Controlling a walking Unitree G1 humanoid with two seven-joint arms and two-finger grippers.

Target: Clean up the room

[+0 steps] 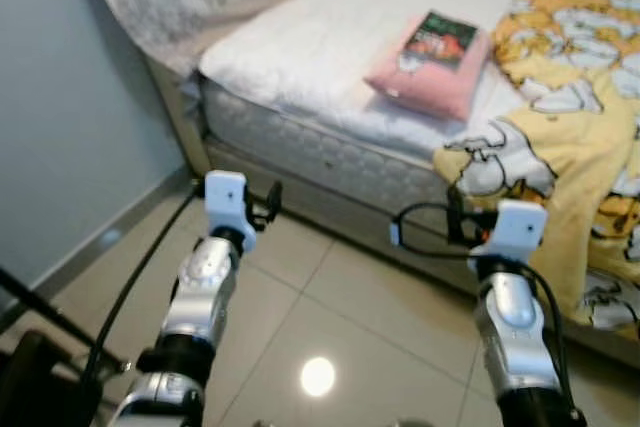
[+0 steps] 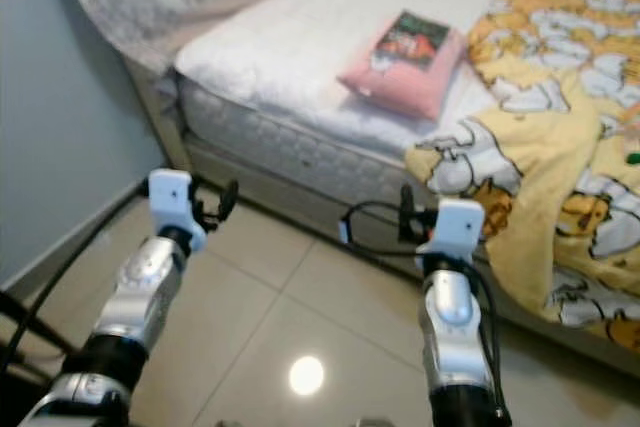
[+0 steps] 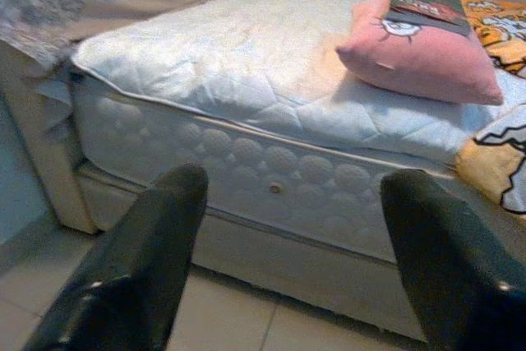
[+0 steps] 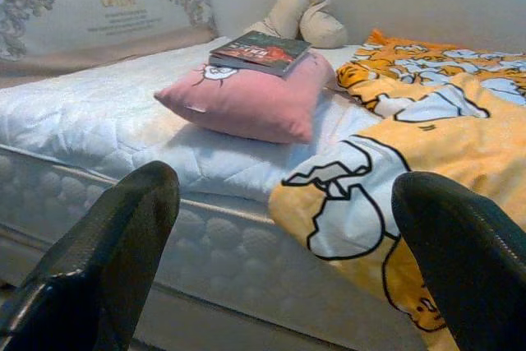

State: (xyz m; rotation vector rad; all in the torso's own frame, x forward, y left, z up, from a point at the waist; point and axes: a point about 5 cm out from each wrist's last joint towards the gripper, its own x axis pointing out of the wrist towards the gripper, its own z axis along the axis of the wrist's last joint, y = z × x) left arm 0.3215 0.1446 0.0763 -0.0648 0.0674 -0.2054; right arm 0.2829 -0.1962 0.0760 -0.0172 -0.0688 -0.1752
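Both grippers are raised in front of you over the tiled floor point(image 1: 330, 297), short of the bed point(image 1: 330, 162). Your left gripper point(image 3: 288, 228) has its fingers point(image 3: 144, 260) set apart, with nothing between them; through the gap you see the quilted side of the mattress. Your right gripper point(image 4: 283, 244) likewise has its fingers point(image 4: 115, 244) spread wide and empty, facing the bed edge where the yellow cartoon blanket point(image 4: 427, 137) hangs over.

In the left eye view, locate the pink pillow point(image 1: 430, 72) in the upper centre-right of the frame, lying on the white mattress cover. A book point(image 1: 440, 39) with a dark cover lies flat on top of the pillow, touching it. Both are well apart from either gripper, beyond and above them in the frame; the right gripper is the nearer of the two.

The yellow blanket fills the right side of the frame, just beside the pillow, and drapes down over the bed edge towards the floor. A plush toy point(image 4: 304, 10) rests at the top of the frame beyond the pillow. A printed cloth point(image 4: 99, 6) with lettering hangs at the upper left.
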